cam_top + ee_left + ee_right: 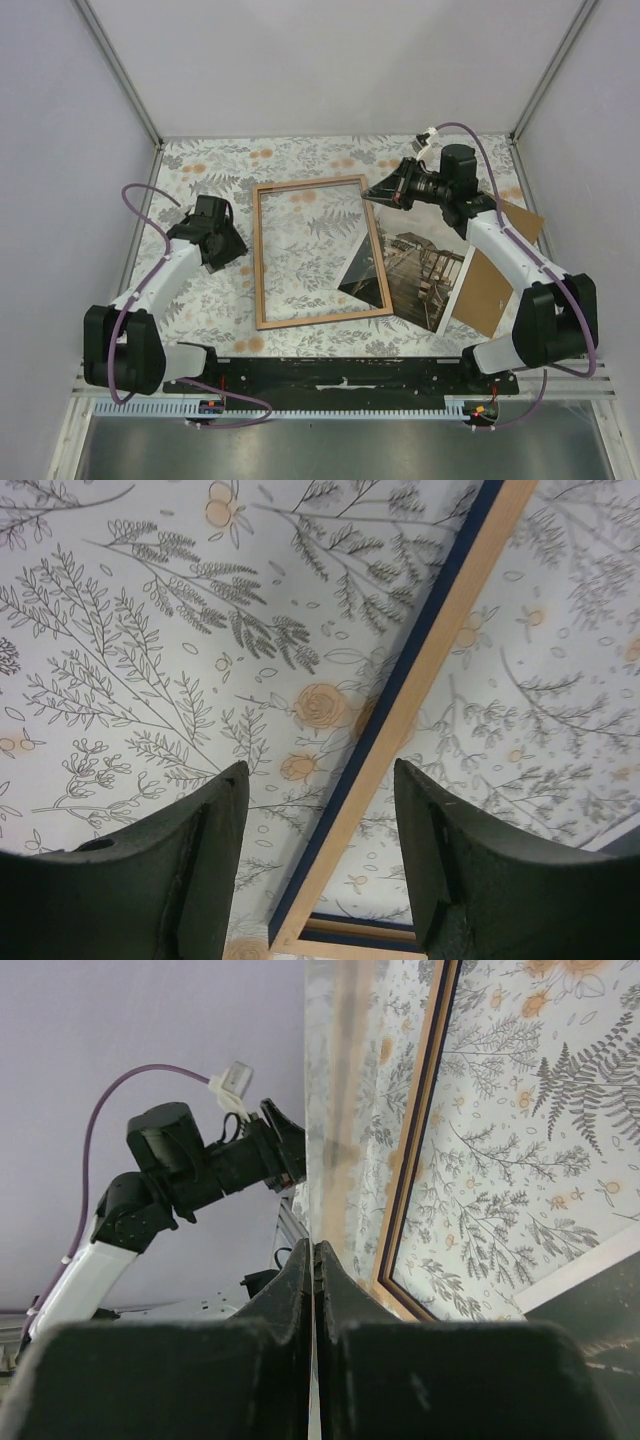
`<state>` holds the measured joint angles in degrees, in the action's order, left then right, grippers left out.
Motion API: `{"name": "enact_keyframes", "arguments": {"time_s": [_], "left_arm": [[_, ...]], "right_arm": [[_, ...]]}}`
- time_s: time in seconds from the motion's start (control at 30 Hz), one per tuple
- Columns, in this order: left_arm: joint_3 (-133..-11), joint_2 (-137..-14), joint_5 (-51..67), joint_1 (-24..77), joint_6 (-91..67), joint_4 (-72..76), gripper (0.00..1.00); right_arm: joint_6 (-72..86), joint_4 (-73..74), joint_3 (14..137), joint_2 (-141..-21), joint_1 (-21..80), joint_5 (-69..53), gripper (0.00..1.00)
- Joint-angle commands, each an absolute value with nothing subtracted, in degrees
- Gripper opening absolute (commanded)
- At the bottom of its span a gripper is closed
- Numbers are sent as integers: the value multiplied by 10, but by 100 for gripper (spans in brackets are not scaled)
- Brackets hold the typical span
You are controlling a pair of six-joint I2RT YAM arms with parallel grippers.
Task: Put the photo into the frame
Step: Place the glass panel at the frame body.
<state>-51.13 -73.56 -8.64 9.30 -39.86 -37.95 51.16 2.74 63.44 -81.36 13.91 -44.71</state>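
Note:
The frame (258, 260) lies flat mid-table, light wood face up, floral cloth showing through it. The photo (425, 270), a pier print, lies picture-up to its right. My right gripper (378, 193) (316, 1245) is shut on the edge of a thin see-through sheet (368, 270) (335, 1110). The sheet stands tilted over the frame's right rail (408, 1140). My left gripper (232, 255) (320, 770) hangs open above the frame's left rail (415, 695) about midway along it. It holds nothing and touches nothing.
A brown backing board (490, 285) lies under the photo's right side, reaching toward the right wall. Metal posts and grey walls close in the floral table (200, 170) on three sides. The arm bases sit along the near edge.

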Motion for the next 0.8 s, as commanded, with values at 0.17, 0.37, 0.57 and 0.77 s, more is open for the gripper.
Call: {"name": "enact_keyframes", "arguments": {"time_s": [0.17,0.37,0.57,0.77], "left_arm": [[-465,-735,-64,78,-342,-338,66],[-461,-747,-51,75,-336,-337,66],[-458,-751,-46,74,-335,-335,65],[-457,-756,-40,73,-335,-333,66]], "right_arm": [[572,-173,599,-882,139,-523,0],[624,-282,573,-929,141,-544,0],[627,-315,560,-960,156,-546,0],[646,-369,543,-990,163,-548,0]]}}
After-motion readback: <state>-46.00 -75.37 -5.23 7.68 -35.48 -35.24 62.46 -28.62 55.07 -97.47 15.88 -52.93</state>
